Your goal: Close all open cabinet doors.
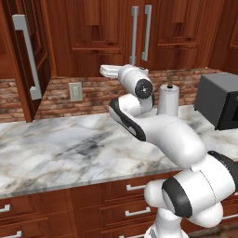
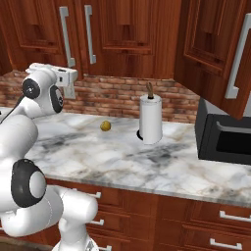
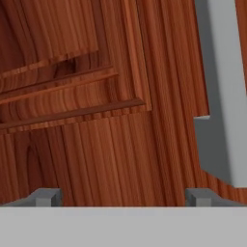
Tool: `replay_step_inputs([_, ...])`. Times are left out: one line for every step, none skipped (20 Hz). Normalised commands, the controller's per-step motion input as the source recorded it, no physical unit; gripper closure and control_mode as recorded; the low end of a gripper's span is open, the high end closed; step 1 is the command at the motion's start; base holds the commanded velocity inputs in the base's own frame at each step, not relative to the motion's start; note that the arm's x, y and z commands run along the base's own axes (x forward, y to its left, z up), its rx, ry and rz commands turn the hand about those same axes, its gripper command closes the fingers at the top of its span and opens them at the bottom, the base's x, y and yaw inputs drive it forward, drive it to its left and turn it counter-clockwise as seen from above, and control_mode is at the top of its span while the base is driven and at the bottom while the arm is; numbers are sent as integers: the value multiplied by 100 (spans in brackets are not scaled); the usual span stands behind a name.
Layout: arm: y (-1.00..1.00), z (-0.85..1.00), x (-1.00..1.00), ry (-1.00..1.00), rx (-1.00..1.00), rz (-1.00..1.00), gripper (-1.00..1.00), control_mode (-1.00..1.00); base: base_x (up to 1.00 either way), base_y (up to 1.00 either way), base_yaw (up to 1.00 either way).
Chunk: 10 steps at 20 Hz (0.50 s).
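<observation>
We have the claw point(image 3: 123, 197) right up against a cabinet door point(image 3: 116, 144). In the hand view its two small tips stand far apart at the bottom edge with bare wood between them, so it is spread and holds nothing. The lower end of a grey bar handle point(image 3: 219, 96) sits just off to one side of the tips, close to the wood.

From the left base view, one tall door point(image 1: 28, 56) at the left stands swung out from the wall, its edge and long handle point(image 1: 27, 56) turned toward us. From the right base view another door point(image 2: 220, 54) at the right hangs open above the dark microwave point(image 2: 225, 139). The pair of doors in the middle point(image 2: 117, 34) looks almost flush with the cabinet front. The arm reaches up and to the left over the marble bench point(image 1: 60, 148), and its white hand point(image 1: 111, 70) points at the left door of the middle pair.

We judge that we are at the step of pushing the middle pair's left door fully shut, with the two outer ones still to do. The next move calls for a flat push on the door face, away from the handle, following the door's swing until it sits flush. Then we need to turn toward the outer doors, keeping clear of the paper towel roll point(image 2: 150, 118) and the small round thing point(image 2: 105, 126) on the bench.
</observation>
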Motion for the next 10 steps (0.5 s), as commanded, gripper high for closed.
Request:
replay_step_inputs([0, 0, 13, 0, 0, 3, -100, -100, 0, 0, 0])
replay_step_inputs([0, 0, 13, 0, 0, 3, -100, -100, 0, 0, 0])
replay_step_inputs([0, 0, 16, 0, 0, 2, -100, -100, 0, 0, 0])
replay_step_inputs([0, 0, 18, 0, 0, 2, -100, -100, 0, 0, 0])
replay_step_inputs([0, 0, 19, 0, 0, 2, -100, -100, 0, 0, 0])
replay_step_inputs([0, 0, 19, 0, 0, 2, -100, -100, 0, 0, 0])
replay_step_inputs([0, 0, 20, 0, 0, 3, -100, -100, 0, 0, 0])
replay_step_inputs([0, 0, 21, 0, 0, 3, -100, -100, 0, 0, 0])
replay_step_inputs([0, 0, 20, 0, 0, 3, -100, -100, 0, 0, 0])
replay_step_inputs([0, 0, 17, 0, 0, 3, -100, -100, 0, 0, 0])
